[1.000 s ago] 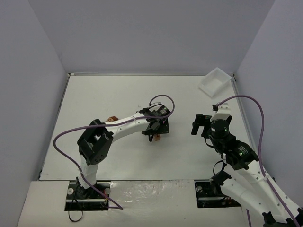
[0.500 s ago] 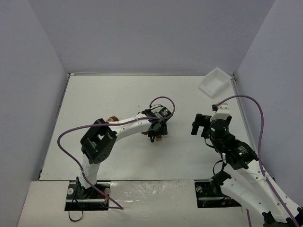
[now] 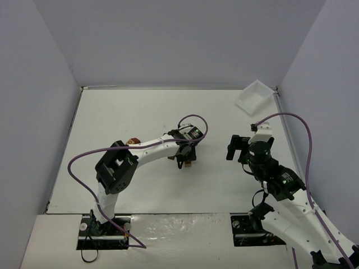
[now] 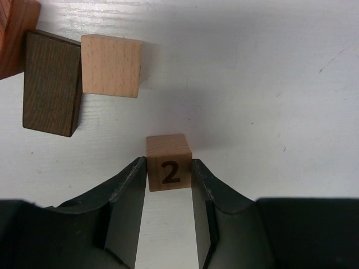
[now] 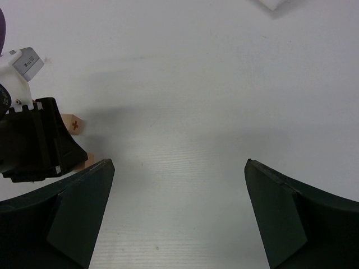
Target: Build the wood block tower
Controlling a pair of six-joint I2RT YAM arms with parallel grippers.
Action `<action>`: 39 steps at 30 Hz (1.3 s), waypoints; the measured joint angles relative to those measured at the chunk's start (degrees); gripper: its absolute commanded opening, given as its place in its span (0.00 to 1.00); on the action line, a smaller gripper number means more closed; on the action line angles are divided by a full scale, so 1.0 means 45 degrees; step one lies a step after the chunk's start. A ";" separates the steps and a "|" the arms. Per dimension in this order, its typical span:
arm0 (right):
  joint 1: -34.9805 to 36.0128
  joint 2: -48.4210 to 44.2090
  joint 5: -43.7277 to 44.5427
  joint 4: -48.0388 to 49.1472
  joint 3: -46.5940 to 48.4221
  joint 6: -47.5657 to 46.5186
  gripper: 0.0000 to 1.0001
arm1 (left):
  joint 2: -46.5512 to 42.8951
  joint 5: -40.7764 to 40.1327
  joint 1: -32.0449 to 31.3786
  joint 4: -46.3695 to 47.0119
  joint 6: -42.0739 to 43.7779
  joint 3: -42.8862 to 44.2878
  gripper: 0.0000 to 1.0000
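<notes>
While my left pincer (image 4: 168,171) squeezes the cube marked 2 (image 4: 169,159) between its jaws, flat on the desk (image 4: 269,84), only the tips seem to bite. A crooked lift could twist it loose, or knock the pale block (image 4: 111,65) and dark block (image 4: 51,83) ahead-left. My right pincer (image 5: 179,168) gapes wide, empty.
</notes>
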 measured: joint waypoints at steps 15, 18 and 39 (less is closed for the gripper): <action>0.0000 0.0107 -0.0118 0.0001 0.0000 0.0005 1.00 | -0.1606 0.0151 0.0001 -0.1461 0.4260 -0.1374 0.38; 0.0000 0.0223 -0.0182 0.0005 0.0004 0.0005 1.00 | -0.2033 0.0117 0.0005 -0.1526 0.4795 -0.1702 0.41; 0.0000 0.0326 -0.0334 0.0005 0.0004 0.0010 1.00 | -0.2089 0.0745 0.0057 -0.1313 0.6547 -0.1976 0.53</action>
